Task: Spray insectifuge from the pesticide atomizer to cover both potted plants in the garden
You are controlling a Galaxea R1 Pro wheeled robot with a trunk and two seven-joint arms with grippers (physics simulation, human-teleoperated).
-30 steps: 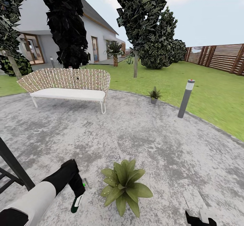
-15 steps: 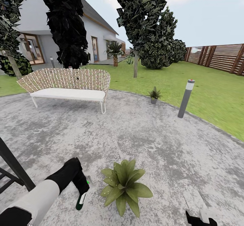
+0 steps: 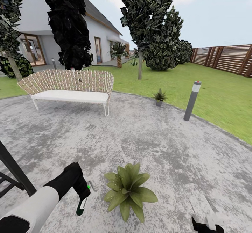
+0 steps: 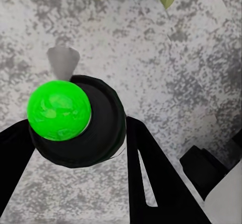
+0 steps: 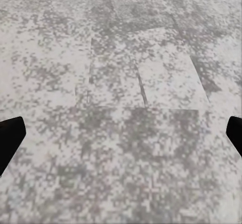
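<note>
Left wrist view: left gripper [image 4: 75,133] fingers [image 4: 151,173] clamp the pesticide atomizer [image 4: 75,121].

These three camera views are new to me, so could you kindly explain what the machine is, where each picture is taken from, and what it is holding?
This is a simulated wheeled robot with two arms. The head view looks forward and down over a grey stone patio. The left end effector is shut on the pesticide atomizer, a slim dark-green bottle, beside the nearer potted plant. A second potted plant stands at the patio's far edge, near a wicker bench and a grey post. The left wrist view looks along that arm's fingers, down on the bottle's bright green top. The right wrist view shows bare paving between the open right end effector.
</note>
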